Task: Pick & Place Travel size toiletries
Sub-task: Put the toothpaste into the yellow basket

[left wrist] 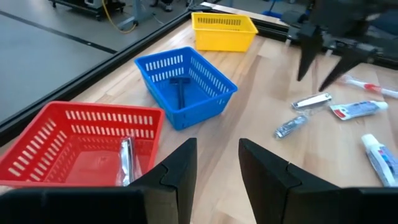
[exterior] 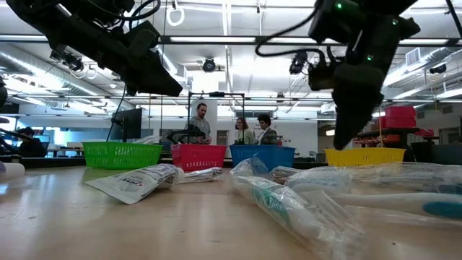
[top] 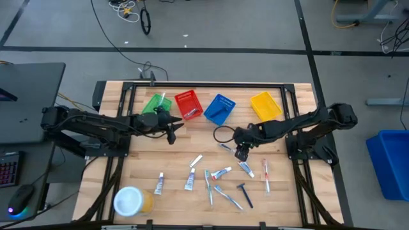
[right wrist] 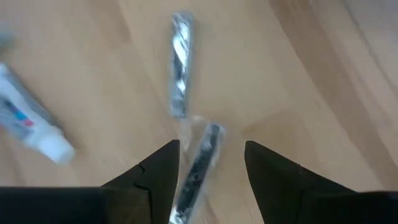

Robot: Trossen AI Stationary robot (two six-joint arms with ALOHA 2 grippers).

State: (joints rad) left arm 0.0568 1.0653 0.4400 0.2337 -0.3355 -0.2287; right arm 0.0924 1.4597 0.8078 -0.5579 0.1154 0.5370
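Travel size toiletries lie scattered on the wooden table: white tubes (top: 190, 182), toothbrushes (top: 266, 176) and a dark razor (top: 245, 193). My right gripper (top: 241, 153) hangs open over the table's middle, pointing steeply down. In the right wrist view its fingers (right wrist: 211, 146) stand on either side of a dark item in clear wrap (right wrist: 198, 167), above it and apart from it. A silver-wrapped item (right wrist: 180, 62) lies just beyond. My left gripper (left wrist: 217, 146) is open with nothing in it, raised near the red basket (top: 188, 105).
Four baskets stand in a row at the far side: green (top: 155, 104), red, blue (top: 219, 108) and yellow (top: 265, 105). The red one holds a wrapped item (left wrist: 126, 160), the blue one a razor (left wrist: 181, 90). A white-lidded yellow jar (top: 131, 201) stands near the front left.
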